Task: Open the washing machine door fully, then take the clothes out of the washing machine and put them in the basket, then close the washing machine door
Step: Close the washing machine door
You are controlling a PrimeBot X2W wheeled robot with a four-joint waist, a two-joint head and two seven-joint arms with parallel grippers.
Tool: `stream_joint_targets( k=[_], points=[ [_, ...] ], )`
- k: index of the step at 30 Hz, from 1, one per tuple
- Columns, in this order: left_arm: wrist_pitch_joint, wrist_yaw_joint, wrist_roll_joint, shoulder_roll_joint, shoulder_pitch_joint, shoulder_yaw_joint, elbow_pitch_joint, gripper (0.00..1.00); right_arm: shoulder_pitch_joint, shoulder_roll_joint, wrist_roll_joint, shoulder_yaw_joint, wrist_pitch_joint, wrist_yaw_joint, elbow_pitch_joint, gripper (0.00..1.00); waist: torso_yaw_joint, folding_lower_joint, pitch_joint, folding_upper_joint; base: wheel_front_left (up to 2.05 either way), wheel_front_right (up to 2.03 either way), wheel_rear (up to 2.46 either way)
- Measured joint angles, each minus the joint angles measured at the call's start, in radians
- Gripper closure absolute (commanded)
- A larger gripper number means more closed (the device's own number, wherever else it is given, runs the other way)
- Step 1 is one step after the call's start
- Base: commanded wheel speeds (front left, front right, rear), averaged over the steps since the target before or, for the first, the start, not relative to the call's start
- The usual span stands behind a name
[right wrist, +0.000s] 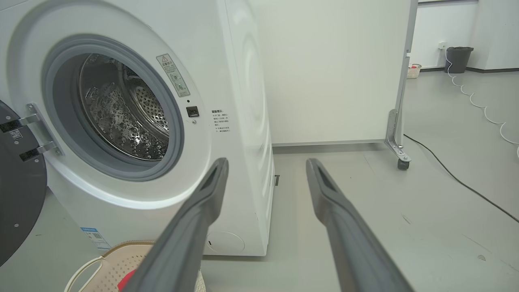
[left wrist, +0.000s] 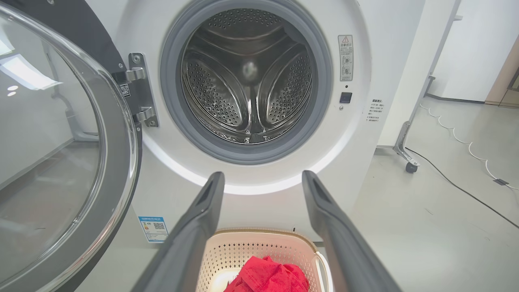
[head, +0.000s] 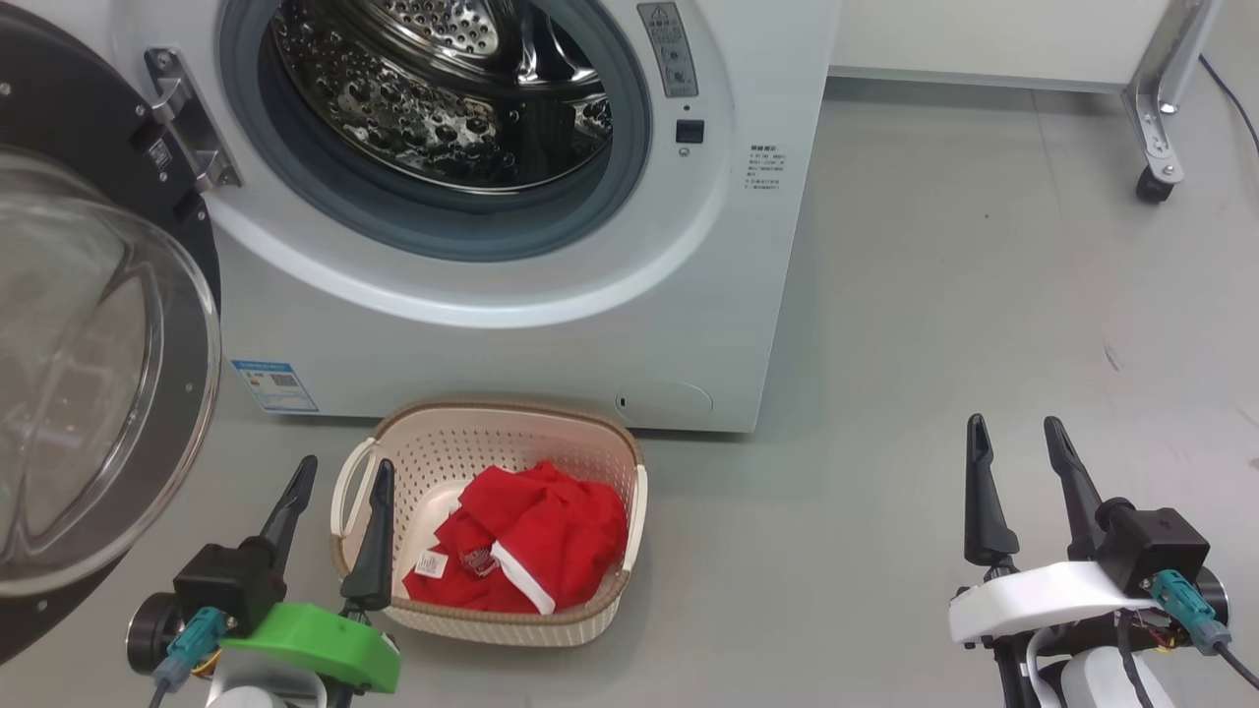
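left gripper (head: pixel 346 462) spread, clothes (head: pixel 551 531) in basket (head: pixel 511 447)

The basket (head: pixel 492 408) sits on the floor (head: pixel 934 393) just before the washing machine (head: pixel 511 354), with the clothes (head: pixel 536 536) in it. The washing machine door (head: pixel 89 374) hangs open left of the washing machine; a wheeled stand (head: pixel 1161 108) is well to its right.

Looks like a lab or test room, not a home: washing machine (head: pixel 492 364) on bare grey floor (head: pixel 934 344), white wheeled partition (right wrist: pixel 332 73), loose cables (right wrist: pixel 462 182), bin (right wrist: pixel 458 59) by the far wall
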Motion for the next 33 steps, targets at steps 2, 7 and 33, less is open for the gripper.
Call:
stream_joint_targets(
  k=[2,7,33],
  points=[
    [0.0,0.0,0.003,0.001,0.0,0.0,-0.004,0.0,0.0,0.0,0.0,0.0,0.0,0.0,0.0,0.0,0.0,0.0,0.0,0.0,-1.38,1.38,0.0],
    [0.0,0.0,0.019,0.004,0.0,-0.001,-0.008,0.0,0.0,0.002,0.0,0.0,0.0,0.001,0.0,0.0,0.001,0.0,0.001,0.0,-1.24,1.24,0.0],
    [0.0,0.0,0.041,0.003,0.001,0.001,-0.026,0.0,0.0,0.003,0.0,-0.003,0.0,0.007,0.002,0.0,0.005,0.0,0.002,0.0,-0.63,0.63,0.0]
  ],
)
